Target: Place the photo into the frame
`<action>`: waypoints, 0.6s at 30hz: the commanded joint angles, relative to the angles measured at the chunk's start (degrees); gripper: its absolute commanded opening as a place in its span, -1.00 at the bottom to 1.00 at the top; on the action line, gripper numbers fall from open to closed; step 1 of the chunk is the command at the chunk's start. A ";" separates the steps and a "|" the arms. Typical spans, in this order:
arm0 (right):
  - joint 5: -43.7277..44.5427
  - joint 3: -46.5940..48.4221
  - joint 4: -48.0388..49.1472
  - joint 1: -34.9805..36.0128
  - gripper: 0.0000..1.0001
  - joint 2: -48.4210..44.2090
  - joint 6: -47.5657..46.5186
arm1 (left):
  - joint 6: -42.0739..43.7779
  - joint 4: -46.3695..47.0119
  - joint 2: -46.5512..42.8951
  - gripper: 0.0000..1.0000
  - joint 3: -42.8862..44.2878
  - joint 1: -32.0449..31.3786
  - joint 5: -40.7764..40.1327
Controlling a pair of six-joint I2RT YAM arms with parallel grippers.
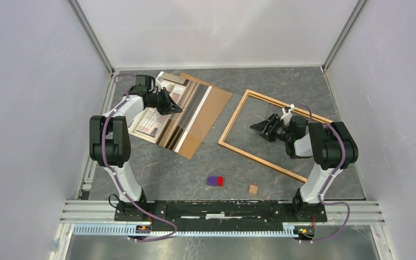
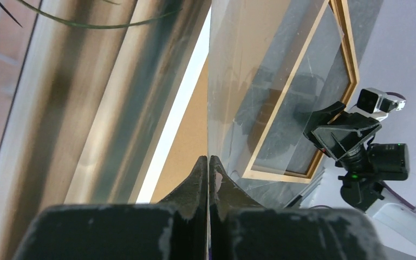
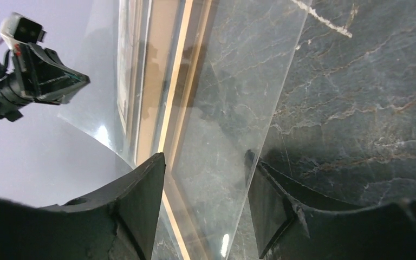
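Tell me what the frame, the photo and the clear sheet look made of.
The frame seems wood, light orange-brown, satin. The photo seems glossy printed paper, by its sheen and white edge. The clear sheet is probably plastic: transparent, scuffed, bowing.

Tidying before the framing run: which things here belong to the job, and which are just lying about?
Job: photo; frame; probably also the clear sheet, pinched by the left gripper, and the backing board.
Lying about: purple-red block; wooden cube.
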 commanded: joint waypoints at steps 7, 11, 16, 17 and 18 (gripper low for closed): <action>-0.90 -2.76 14.87 -0.27 0.06 -0.33 6.56 | -6.69 7.89 2.76 -0.96 -1.74 -1.38 8.16; -0.13 -2.66 4.51 -1.28 -0.18 -3.97 0.37 | -6.69 7.92 3.80 -0.95 -1.44 -2.70 9.26; 2.65 -0.68 -16.76 -7.08 -1.00 -11.26 -14.45 | -7.69 9.85 2.23 -0.53 -2.84 -6.08 6.49; 2.96 -0.26 -20.92 -8.13 -1.00 -12.53 -17.45 | -7.81 10.01 1.84 -0.38 -3.17 -6.76 5.66; 3.57 0.05 -24.51 -9.47 -1.00 -13.82 -19.30 | -7.96 9.95 1.56 -0.24 -3.42 -7.39 5.10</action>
